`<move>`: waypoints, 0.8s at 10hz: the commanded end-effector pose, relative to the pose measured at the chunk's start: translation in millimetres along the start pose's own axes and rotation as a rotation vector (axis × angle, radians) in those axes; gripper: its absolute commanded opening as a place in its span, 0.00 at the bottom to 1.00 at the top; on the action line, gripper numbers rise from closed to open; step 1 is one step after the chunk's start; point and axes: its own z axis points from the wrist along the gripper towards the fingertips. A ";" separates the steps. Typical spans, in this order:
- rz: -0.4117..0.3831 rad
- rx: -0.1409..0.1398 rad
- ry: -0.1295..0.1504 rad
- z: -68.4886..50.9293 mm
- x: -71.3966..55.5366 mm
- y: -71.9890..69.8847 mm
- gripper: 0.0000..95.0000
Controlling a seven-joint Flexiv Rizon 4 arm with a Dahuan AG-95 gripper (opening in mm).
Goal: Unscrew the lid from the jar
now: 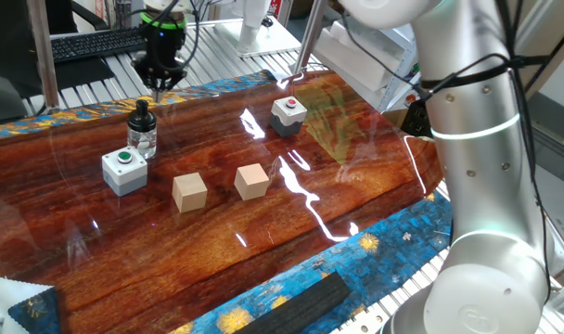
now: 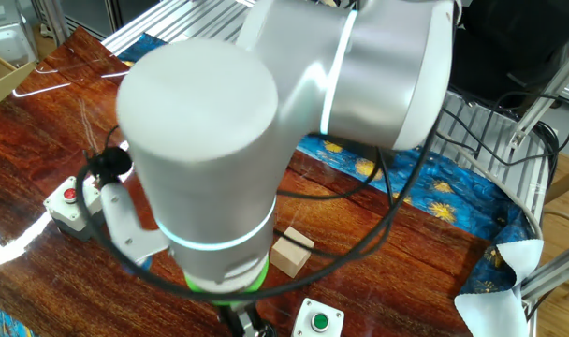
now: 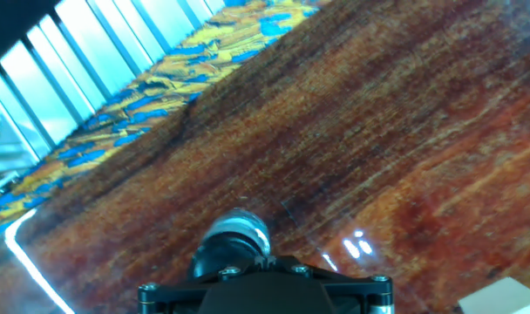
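Observation:
The small clear glass jar (image 1: 143, 139) stands upright at the far left of the wooden table, with the black knobbed lid (image 1: 141, 112) on top of it. My gripper (image 1: 160, 88) hangs above and slightly behind the jar, clear of the lid. Its fingers taper to one narrow tip and I cannot make out a gap. In the hand view the jar and lid (image 3: 235, 242) show from above, just past the black gripper body, and the fingers are out of sight. In the other fixed view the arm hides the jar.
A grey box with a green button (image 1: 124, 171) sits just in front of the jar. Two wooden cubes (image 1: 189, 192) (image 1: 252, 180) lie mid-table. A grey box with a red button (image 1: 288, 115) is farther right. A keyboard (image 1: 96, 43) lies beyond the far edge.

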 end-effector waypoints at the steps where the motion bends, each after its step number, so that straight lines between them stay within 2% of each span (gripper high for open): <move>1: 0.043 -0.006 0.007 0.2 -2.2 4.1 0.00; 4: 0.064 0.000 0.022 0.0 -4.9 5.3 0.00; 6: 0.132 -0.001 0.024 -1.5 -5.4 6.1 0.00; 7: 0.153 0.001 0.028 -2.3 -5.6 6.5 0.20; 8: 0.169 0.002 0.031 -2.5 -5.7 6.6 0.20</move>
